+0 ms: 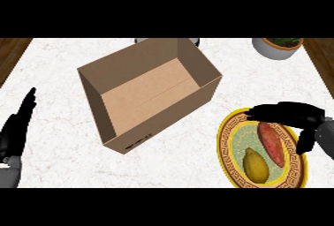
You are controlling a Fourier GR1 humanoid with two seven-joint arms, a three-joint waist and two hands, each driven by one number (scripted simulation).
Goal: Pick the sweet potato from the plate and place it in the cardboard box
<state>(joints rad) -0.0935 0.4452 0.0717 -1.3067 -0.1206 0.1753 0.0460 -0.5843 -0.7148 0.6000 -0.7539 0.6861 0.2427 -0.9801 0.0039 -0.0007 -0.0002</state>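
While the right hand (pixel 290 114) hovers over the far end of the sweet potato (pixel 272 144) with its fingers spread and gripping nothing, the root lies just beneath it on the yellow-rimmed plate (pixel 225 145), beside a yellow fruit (pixel 256 164). It looks stiff, dense and tapered, so a grasp across the thick middle, below the fingers, should hold best. The cardboard box (pixel 153 106) stands open to that hand's left; the left hand (pixel 16 130) rests open far beyond it.
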